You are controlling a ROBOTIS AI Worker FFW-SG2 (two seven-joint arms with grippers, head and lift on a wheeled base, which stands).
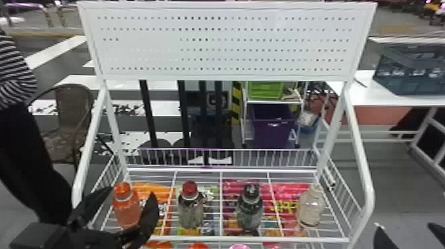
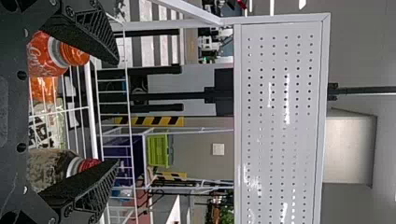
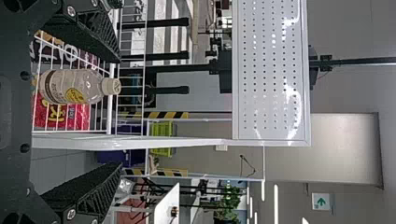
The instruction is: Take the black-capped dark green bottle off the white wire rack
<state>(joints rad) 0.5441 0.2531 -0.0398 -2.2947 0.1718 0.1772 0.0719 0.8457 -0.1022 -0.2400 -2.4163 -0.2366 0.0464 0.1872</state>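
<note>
At the left, the body of the left pincer (image 1: 131,192) is cut by the bottom edge of the head view; its fingers are spread, with the orange bottle (image 1: 125,209) between them in this view, and I cannot tell if they touch it. In the left wrist view one finger covers part of the red-capped bottle (image 2: 53,169), next on the rack (image 1: 291,239). Then comes the green bottle (image 1: 250,213), third of four, upright on the white wires. Its cap is black, its body dark green and see-through, a little shiny; the lower part mixes with the colourful packets (image 1: 230,198) under the wires, so its bottom is difficult to see exactly. It stands near the front bar, well inside both side walls, with a free gap to the red-capped bottle and a similar one to the clear bottle (image 1: 311,207). Farther right, outside the rack's white side tube (image 1: 367,192), is the right pincer (image 1: 403,226), cut by the bottom edge, its fingers wide apart.
</note>
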